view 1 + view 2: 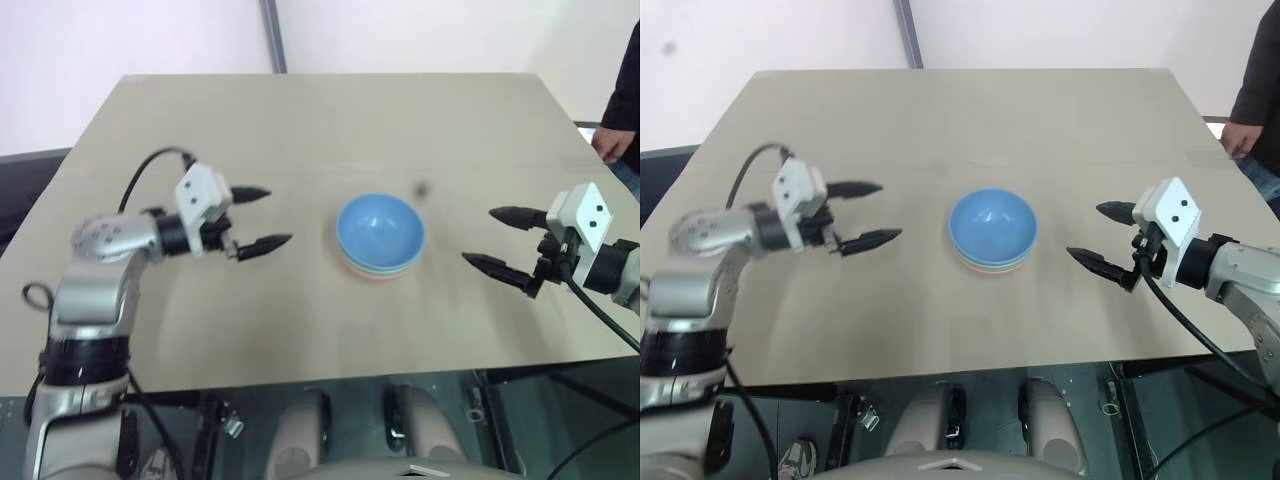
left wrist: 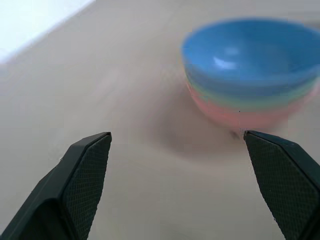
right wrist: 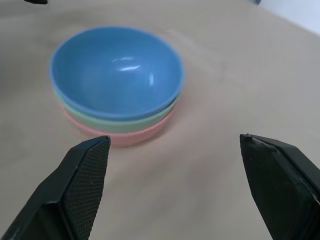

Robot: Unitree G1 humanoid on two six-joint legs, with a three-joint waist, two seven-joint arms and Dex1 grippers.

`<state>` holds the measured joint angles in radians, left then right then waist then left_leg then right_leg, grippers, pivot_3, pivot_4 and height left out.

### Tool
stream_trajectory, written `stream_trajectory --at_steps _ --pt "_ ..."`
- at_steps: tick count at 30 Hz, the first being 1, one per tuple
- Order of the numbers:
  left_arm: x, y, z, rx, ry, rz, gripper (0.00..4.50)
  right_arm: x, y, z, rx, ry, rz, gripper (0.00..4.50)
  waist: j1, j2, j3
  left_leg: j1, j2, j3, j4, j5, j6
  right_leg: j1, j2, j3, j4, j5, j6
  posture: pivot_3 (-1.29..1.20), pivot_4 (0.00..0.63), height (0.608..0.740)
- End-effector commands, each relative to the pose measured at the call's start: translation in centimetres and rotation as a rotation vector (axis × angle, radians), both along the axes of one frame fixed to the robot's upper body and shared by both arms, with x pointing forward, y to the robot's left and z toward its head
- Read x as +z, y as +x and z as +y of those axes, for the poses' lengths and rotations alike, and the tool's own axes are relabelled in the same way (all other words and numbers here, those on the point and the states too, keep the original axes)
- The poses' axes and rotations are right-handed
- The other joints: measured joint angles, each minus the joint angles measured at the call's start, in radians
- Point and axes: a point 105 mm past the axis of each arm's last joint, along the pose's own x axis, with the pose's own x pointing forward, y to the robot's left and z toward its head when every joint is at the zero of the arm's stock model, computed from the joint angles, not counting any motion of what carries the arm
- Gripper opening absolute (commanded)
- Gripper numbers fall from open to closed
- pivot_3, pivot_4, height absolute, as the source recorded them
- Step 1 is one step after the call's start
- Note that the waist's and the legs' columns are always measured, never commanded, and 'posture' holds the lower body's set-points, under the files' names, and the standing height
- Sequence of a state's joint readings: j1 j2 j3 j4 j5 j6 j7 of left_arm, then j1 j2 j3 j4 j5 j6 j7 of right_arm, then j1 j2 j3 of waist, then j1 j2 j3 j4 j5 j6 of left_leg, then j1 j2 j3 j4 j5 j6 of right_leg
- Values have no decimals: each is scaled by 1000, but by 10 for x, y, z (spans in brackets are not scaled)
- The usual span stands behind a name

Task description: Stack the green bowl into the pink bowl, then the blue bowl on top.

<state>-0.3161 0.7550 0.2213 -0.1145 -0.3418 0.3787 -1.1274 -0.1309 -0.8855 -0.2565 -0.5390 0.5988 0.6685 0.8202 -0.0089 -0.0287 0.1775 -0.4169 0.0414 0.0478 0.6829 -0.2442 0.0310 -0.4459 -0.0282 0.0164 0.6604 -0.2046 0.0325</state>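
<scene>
Bare lab: plain table (image 1: pixel 300 110), white walls (image 1: pixel 120 40)

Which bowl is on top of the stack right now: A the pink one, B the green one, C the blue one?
C: the blue bowl sits uppermost, nested in the green bowl, which sits in the pink bowl.

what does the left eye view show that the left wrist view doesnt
The left eye view alone takes in both arms, the left tool and the right tool open on either side of the stack, the whole table, and a person's hand at its far right edge. The left wrist view alone gives the stack from the side: the green bowl as a band above the pink bowl. Both share the blue bowl on top.
</scene>
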Motion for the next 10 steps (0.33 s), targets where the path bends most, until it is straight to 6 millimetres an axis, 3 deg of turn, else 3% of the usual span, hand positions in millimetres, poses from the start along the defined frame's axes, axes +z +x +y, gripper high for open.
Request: stream_trajectory --at_steps 1,4,10 --pt "21 -20 16 33 -8 -113 4477 1 -6 -10 8 -44 -3 4500 6 0 0 0 0 0 0 0 0 0 -1 -1 0 0 0 0 150 740" --pt "13 -37 33 86 -45 -45 4477 -7 -14 -26 -14 -91 32 4500 7 0 0 1 0 0 0 0 0 1 -3 0 0 -2 -4 0 150 740" --pt "4 -61 35 42 -46 35 4477 -6 -20 -49 -67 -112 28 4500 7 0 0 3 0 0 1 0 0 2 -4 -1 1 -2 -4 0 150 740"
